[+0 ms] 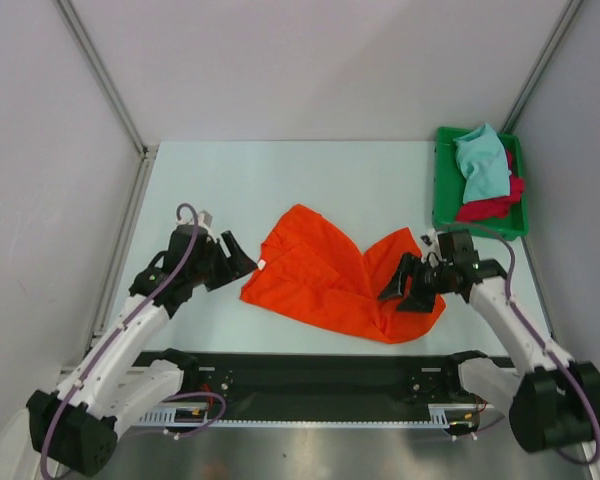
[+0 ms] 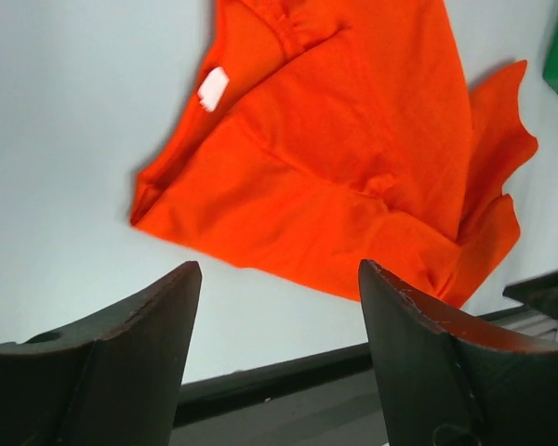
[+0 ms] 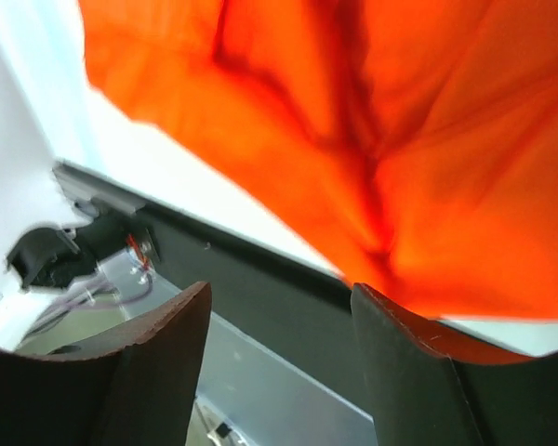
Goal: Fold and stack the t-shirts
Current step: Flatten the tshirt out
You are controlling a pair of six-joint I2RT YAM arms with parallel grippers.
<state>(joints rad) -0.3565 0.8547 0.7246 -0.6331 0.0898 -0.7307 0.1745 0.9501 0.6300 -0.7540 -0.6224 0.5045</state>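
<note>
The bright orange t-shirt (image 1: pixel 330 275) lies crumpled and partly folded on the table middle; it also shows in the left wrist view (image 2: pixel 353 177) with its white neck label (image 2: pixel 212 89), and in the right wrist view (image 3: pixel 372 139). My left gripper (image 1: pixel 242 259) is open and empty, just left of the shirt's left edge. My right gripper (image 1: pixel 405 285) is open and empty, above the shirt's right part. The light teal t-shirt (image 1: pixel 482 165) and the crimson red t-shirt (image 1: pixel 492 205) lie bunched in the green tray (image 1: pixel 442 205) at the back right.
The table's black front strip (image 1: pixel 310 375) runs along the near edge, close to the shirt's lower hem. Grey walls and metal frame posts (image 1: pixel 100 75) enclose the table on the left, back and right.
</note>
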